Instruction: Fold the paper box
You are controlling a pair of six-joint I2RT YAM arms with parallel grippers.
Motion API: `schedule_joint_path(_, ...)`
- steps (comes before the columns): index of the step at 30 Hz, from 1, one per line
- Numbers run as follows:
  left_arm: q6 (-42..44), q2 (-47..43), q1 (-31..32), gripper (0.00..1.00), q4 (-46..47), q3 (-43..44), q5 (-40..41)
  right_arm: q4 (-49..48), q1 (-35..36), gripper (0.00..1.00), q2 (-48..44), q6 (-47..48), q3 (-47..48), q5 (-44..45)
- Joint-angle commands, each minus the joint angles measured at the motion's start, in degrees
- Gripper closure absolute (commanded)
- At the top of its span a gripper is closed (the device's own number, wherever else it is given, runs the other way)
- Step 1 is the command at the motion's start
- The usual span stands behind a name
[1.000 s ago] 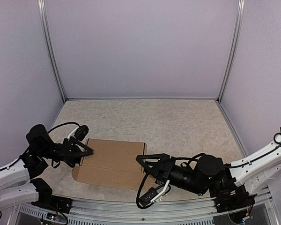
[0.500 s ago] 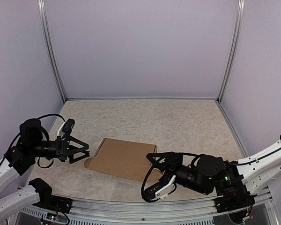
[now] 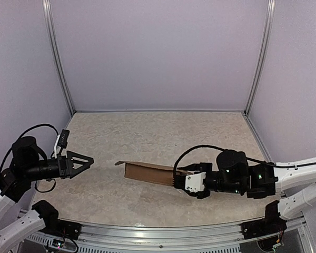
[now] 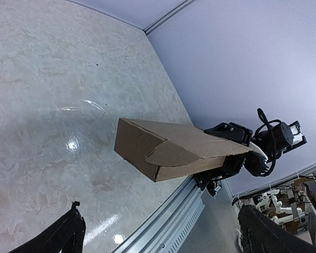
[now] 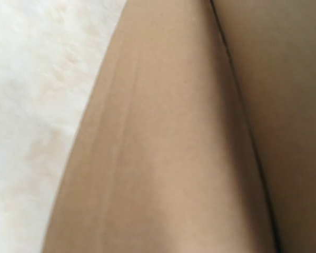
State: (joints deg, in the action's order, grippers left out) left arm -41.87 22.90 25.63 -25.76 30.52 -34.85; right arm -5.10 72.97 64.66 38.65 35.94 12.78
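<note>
Brown paper box [image 3: 147, 172] hangs over the middle of the bench [image 3: 163, 129], its 3 o'clock end clenched in your right claw [image 3: 181, 179]. Left claw [image 3: 84, 164] is released at 9 o'clock, well apart. Step judged: presenting. Next, bring the left claw onto the rounded flap.

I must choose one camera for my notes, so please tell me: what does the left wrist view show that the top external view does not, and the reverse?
Only the left wrist view clearly shows the rounded shape of the flap on the side of the paper box. Only the top external view shows the whole left tool, wide open and apart from the box; the wrist view catches just its fingertips. Both show the right tool gripping one end of the box over the table.
</note>
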Motion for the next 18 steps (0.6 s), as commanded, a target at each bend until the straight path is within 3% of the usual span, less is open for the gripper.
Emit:
schedule_joint_path(1, 3.95, -0.35, 2.44, 0.01, -1.35, 2.16, 6.60, 3.66, -6.11, 0.76, 1.26, -15.77, 0.88, -22.01)
schedule_joint_path(10, 10.72, 6.89, 13.92, 0.07, -5.17, 7.13, 20.01, -1.46, -15.01, 0.76, 9.83, -25.94, -0.10, -43.70)
schedule_joint_path(18, 14.07, 17.36, 25.59, 0.16, -7.12, 11.22, 31.31, -3.89, -17.39, 0.75, 15.72, -28.21, -0.16, -49.41)
